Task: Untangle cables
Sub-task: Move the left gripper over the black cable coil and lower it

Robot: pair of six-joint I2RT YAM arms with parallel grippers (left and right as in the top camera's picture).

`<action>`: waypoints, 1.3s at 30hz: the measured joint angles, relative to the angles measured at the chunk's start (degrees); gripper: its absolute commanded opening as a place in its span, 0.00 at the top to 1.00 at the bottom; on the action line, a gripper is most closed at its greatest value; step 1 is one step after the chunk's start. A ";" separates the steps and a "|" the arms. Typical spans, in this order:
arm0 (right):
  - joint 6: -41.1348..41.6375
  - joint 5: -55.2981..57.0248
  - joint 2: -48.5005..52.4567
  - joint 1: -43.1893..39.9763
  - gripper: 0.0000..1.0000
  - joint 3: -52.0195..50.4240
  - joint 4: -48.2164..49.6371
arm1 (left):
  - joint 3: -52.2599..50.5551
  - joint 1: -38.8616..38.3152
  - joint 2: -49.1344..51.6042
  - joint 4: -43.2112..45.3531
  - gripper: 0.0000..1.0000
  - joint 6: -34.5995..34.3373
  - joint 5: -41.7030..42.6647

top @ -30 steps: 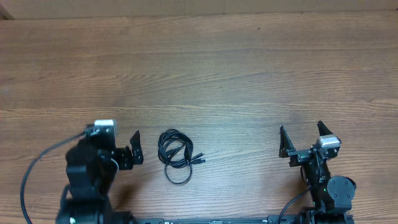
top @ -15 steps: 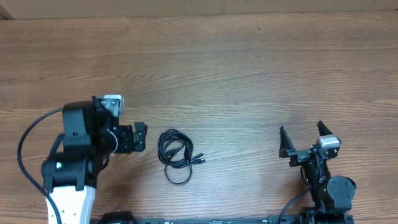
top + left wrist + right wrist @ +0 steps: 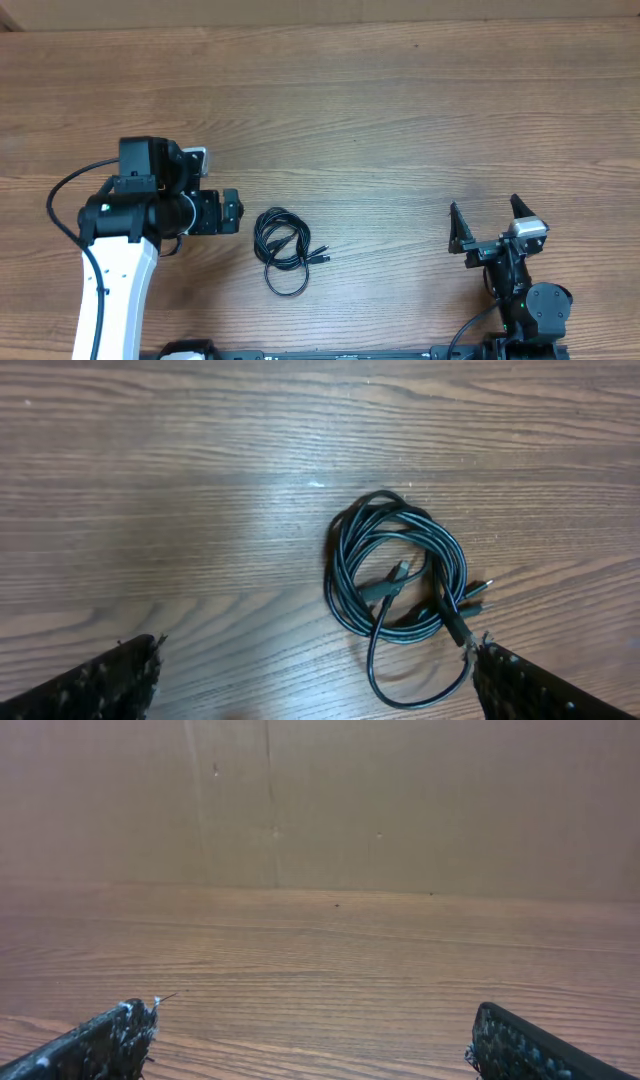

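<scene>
Left gripper [image 3: 231, 212] moved nearer cables [image 3: 283, 248], spread wide, empty; right gripper [image 3: 485, 212] still, also spread wide, empty; fingers [image 3: 100, 685] cropped, wrist views.

I read the cables [image 3: 285, 250] as glossy black. The table [image 3: 400, 120] beneath them shows brown wood grain in long streaks. Left of the cables, the left arm [image 3: 150, 205] is black with a white lower link. Right of them, the right gripper [image 3: 484, 208] is black.

A wooden table [image 3: 400, 120] with brown grain running left to right fills the scene. Along its far edge stands a plain tan, cardboard-like panel [image 3: 420, 800] with a faint vertical seam [image 3: 267, 800] left of centre. Soft, even light leaves a pale sheen [image 3: 300, 480] on the wood.
</scene>
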 measured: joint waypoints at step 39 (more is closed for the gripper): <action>0.00 -0.02 0.00 0.00 0.00 0.00 0.00 | 0.04 -12.90 26.36 3.54 0.25 -11.43 -6.01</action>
